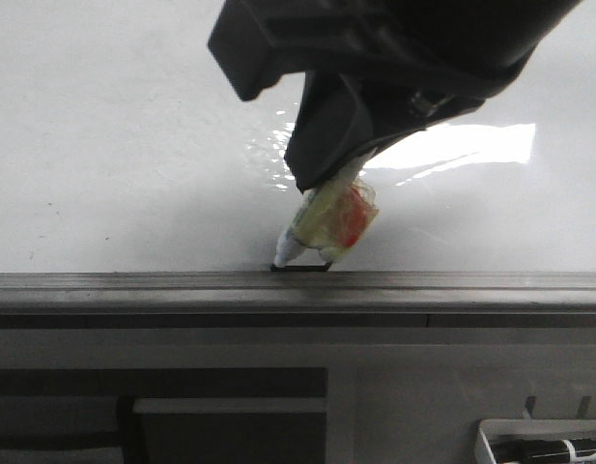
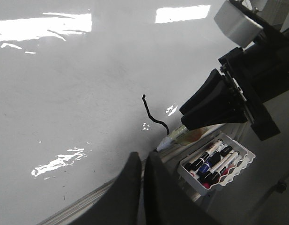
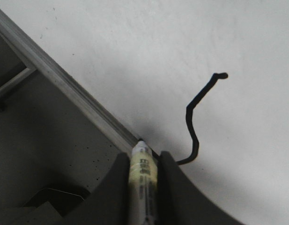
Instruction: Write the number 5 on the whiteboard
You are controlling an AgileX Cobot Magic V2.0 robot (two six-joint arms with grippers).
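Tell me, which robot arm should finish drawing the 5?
The right one. Its claw is shut on the marker, whose tip sits at the end of the black line by the whiteboard rim. The left claw holds nothing.

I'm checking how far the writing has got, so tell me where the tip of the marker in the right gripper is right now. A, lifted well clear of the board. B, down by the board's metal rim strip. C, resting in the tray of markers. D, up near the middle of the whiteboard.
B: the marker held in the right gripper has its tip down at the whiteboard's grey rim strip, at the end of the black line.
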